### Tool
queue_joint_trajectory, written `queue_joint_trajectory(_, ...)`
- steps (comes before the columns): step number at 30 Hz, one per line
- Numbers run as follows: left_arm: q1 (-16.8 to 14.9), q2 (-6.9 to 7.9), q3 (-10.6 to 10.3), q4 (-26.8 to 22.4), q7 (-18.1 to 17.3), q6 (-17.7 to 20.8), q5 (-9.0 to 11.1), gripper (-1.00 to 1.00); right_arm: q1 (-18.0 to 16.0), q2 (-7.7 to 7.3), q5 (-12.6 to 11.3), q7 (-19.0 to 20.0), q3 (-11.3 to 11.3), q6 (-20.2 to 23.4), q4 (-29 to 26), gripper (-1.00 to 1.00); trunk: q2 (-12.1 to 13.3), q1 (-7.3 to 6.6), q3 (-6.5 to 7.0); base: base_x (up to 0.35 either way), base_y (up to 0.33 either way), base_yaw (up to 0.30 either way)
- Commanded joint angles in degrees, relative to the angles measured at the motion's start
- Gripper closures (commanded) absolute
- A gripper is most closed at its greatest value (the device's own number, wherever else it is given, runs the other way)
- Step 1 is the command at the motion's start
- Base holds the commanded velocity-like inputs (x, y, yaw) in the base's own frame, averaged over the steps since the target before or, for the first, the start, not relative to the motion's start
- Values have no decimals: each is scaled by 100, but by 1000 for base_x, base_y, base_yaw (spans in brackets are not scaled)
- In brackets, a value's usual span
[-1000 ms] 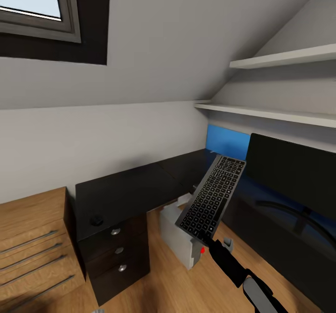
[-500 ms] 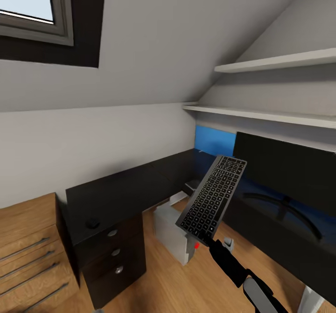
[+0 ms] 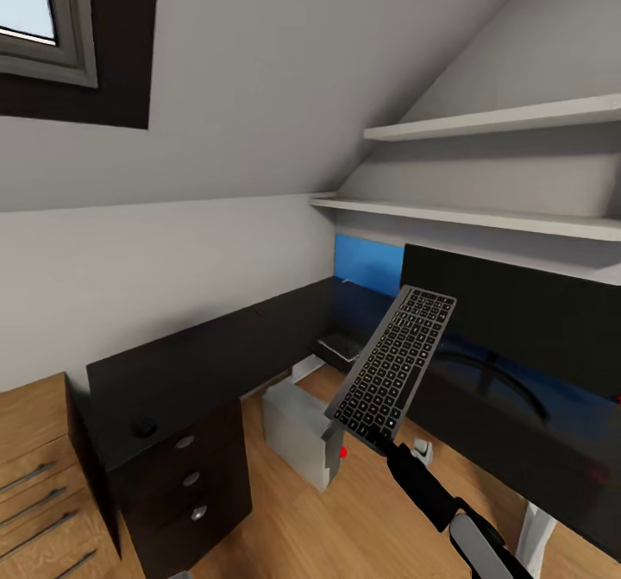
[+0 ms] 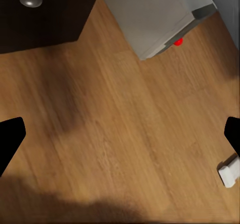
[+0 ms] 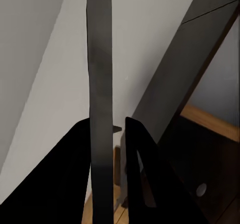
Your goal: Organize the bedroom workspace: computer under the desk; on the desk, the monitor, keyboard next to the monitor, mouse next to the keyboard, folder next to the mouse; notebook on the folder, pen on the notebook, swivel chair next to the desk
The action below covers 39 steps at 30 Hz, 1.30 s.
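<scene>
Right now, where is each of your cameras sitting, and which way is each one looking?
Head view: from my head, looking forward and down at the desk, the monitor and the keyboard held up by my right arm.
Left wrist view: by the left end effector, facing the wood floor; its dark fingertips show.
Right wrist view: by the right end effector, looking along the keyboard's edge; both fingers show.
Shared: the grey computer in head and left wrist views.

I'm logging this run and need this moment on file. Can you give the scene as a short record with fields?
held item: keyboard, raised and tilted, gripped at its lower end
right gripper: shut on the keyboard's edge
left gripper: open above the wood floor
monitor: on the desk
mouse: on the desk above the drawers
computer: on the floor under the desk
</scene>
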Motion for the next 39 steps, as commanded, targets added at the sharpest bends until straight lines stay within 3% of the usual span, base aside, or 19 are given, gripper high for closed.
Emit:
queue_joint_trajectory(1, -11, 6, -34, -12, 35, -43, 18, -100, -6, -4, -72, 6, 11, 48, 2, 100, -8, 0, -3, -64, 53, -215)
queue_joint_trajectory(16, -11, 6, -34, -12, 44, -43, 26, -100, -6, -4, -72, 6, 15, 35, 114, 100, -8, 0, 75, -5, 4, -210)
queue_joint_trajectory(39, -11, 6, -34, 23, 49, -43, 29, -100, -6, 5, -90, -22, 22, 28, 109, 100, -8, 0, 81, 0, 0, -11)
